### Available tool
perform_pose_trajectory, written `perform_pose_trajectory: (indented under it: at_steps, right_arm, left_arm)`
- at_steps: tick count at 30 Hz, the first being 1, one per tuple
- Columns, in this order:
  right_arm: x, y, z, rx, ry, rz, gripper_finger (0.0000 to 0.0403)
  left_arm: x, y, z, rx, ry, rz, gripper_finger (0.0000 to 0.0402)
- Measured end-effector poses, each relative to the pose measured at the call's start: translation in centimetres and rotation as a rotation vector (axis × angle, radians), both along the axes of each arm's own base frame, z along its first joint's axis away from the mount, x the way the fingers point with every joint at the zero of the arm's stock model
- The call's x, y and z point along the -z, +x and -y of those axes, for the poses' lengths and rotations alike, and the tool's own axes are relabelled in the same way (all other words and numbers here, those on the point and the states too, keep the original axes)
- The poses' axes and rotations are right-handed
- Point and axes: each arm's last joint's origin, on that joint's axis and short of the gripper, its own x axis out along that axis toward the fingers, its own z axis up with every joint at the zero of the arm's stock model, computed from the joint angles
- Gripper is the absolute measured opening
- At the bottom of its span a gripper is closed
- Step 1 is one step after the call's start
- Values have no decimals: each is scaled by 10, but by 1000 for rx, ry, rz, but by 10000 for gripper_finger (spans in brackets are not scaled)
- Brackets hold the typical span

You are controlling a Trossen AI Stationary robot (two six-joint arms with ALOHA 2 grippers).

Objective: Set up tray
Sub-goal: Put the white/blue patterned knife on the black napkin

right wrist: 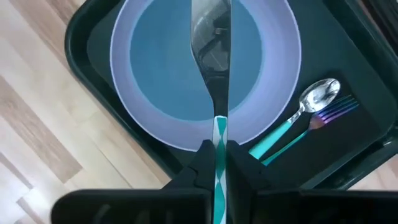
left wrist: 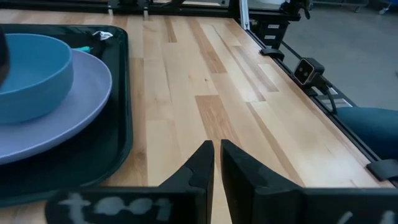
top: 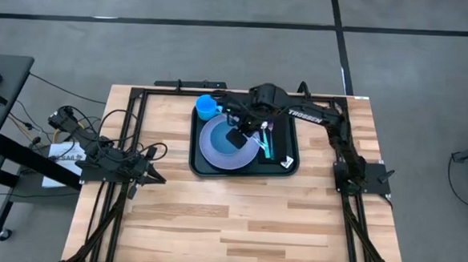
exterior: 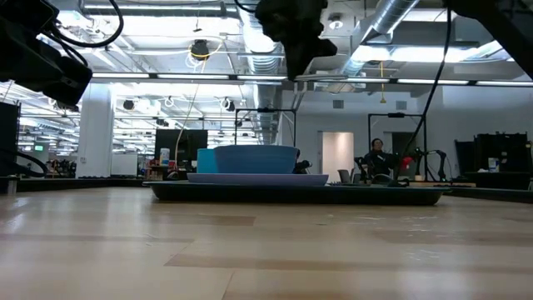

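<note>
A dark green tray [top: 284, 167] lies on the far half of the table. On it rest a lavender plate [top: 210, 150] with a blue bowl [right wrist: 161, 74] on top, a blue cup [top: 206, 107], and a teal-handled spoon [right wrist: 318, 97] and fork [right wrist: 336, 112] beside the plate. My right gripper [right wrist: 219, 153] hangs over the bowl, shut on a knife [right wrist: 211, 43] with a metal blade and a teal-and-white striped handle. My left gripper [left wrist: 216, 153] is shut on nothing at the table's left side, a gap of bare wood away from the tray's rim [left wrist: 122, 93]. My right gripper pinches the knife's striped handle [right wrist: 219, 132] between its two fingers, coming from above and pointing steeply down. The blade [right wrist: 210, 56] reaches out beyond the fingertips over the bowl. The knife is lifted clear of the bowl, plate and tray.
Bare wood stretches across the table's near half [top: 237, 227] and to the tray's left. Black frame rails [top: 130, 125] run along the table's sides. A small white item [top: 289, 160] lies in the tray's near right corner. A person [exterior: 376, 154] sits far behind in the room.
</note>
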Motion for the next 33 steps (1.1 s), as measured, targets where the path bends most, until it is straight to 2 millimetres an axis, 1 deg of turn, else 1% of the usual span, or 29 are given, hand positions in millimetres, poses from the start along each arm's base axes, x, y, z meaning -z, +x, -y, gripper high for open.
perform_pose_trajectory:
  at_steps: [4,8,10,14,16,19,22,26,30,33]
  right_arm:
    - [-3,-18,4,12,0,-28,8]
    - [0,-55,3,76,-10,-107,8]
    - [2,-79,0,127,-17,-145,8]
    - [4,-118,-6,237,-11,-92,8]
    - [7,-132,-8,278,-9,-45,8]
    - [12,-146,-12,330,0,-30,8]
    - [20,-153,-13,372,12,-54,8]
    - [26,-155,-11,414,43,-75,8]
    - [30,-153,-1,524,76,-69,8]
    - [32,-146,12,620,117,-6,8]
  left_arm:
    - [0,0,1,16,-12,-6,15]
    - [0,0,1,16,-12,-6,15]
    - [0,0,1,15,-12,-5,15]
    - [0,0,0,13,-12,-5,15]
    - [0,0,0,12,-13,-5,15]
    - [0,0,1,12,-14,-5,15]
    - [0,0,0,11,-16,-5,15]
    - [0,0,0,10,-16,-5,15]
    - [0,0,0,10,-15,-4,15]
    - [0,0,0,8,-14,-3,15]
